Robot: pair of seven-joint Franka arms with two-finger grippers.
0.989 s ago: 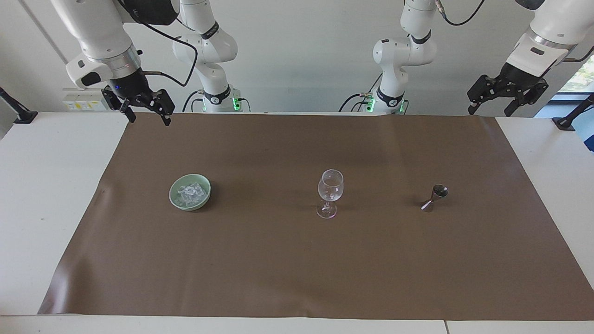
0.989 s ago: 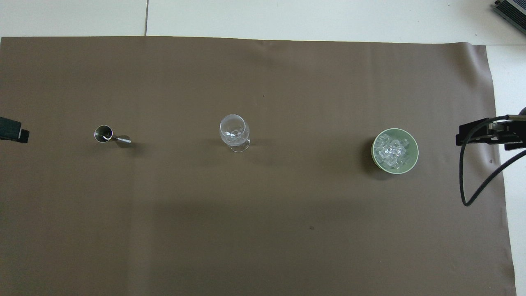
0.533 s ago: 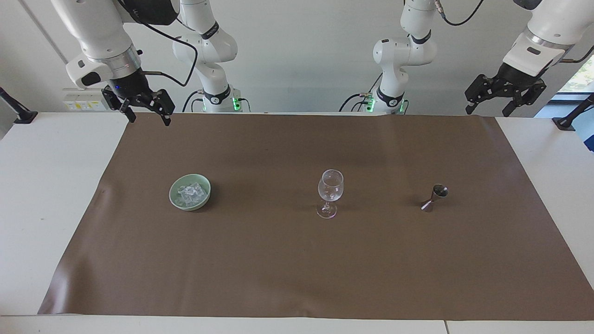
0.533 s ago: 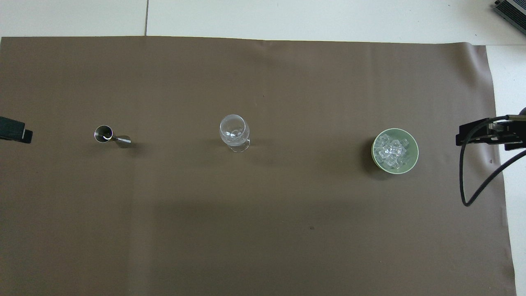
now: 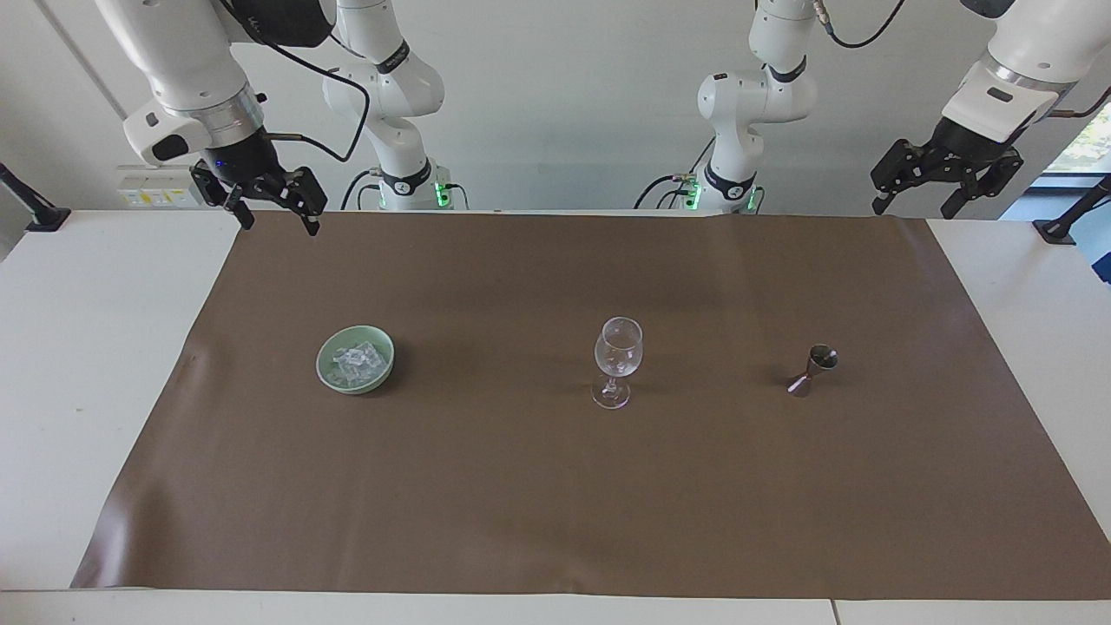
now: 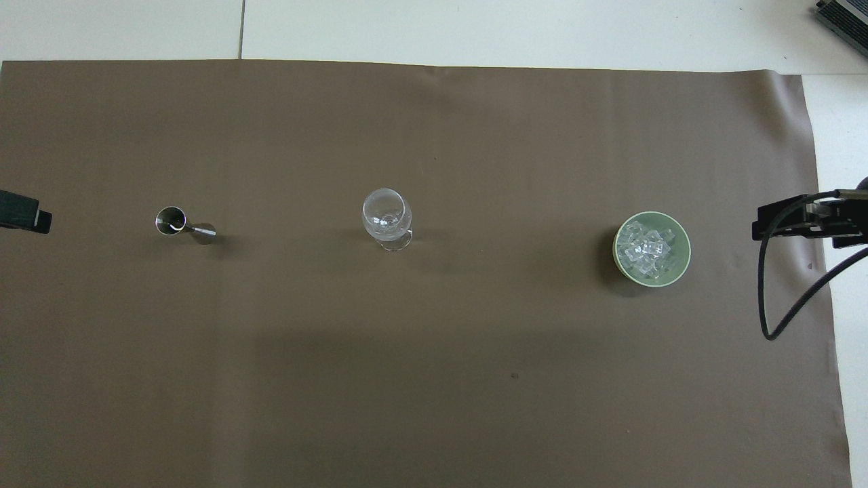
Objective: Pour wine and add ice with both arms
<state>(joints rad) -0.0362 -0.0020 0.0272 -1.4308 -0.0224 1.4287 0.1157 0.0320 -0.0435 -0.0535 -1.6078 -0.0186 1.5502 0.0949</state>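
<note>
A pale green bowl [image 5: 358,387] holds the ice [image 5: 354,359], a handful of small clear cubes, toward the right arm's end of the table. A clear stemmed glass [image 5: 617,360] stands upright mid-table. A small metal jigger [image 5: 811,371] stands toward the left arm's end. My right gripper [image 5: 279,224] is open and empty, raised over the mat's end beyond the bowl. My left gripper [image 5: 913,208] is open and empty, raised by the mat's end beyond the jigger. In the overhead view I see the ice [image 6: 647,247], the bowl [image 6: 685,252], the glass [image 6: 387,217] and the jigger [image 6: 183,224].
A brown mat [image 5: 555,486] covers most of the white table [image 5: 78,347]. A black cable [image 6: 780,305] hangs from the right arm beside the bowl. Only the tips of the left gripper [image 6: 24,220] and right gripper [image 6: 807,224] show in the overhead view.
My left gripper has barely moved. The right arm and the things on the mat have not moved.
</note>
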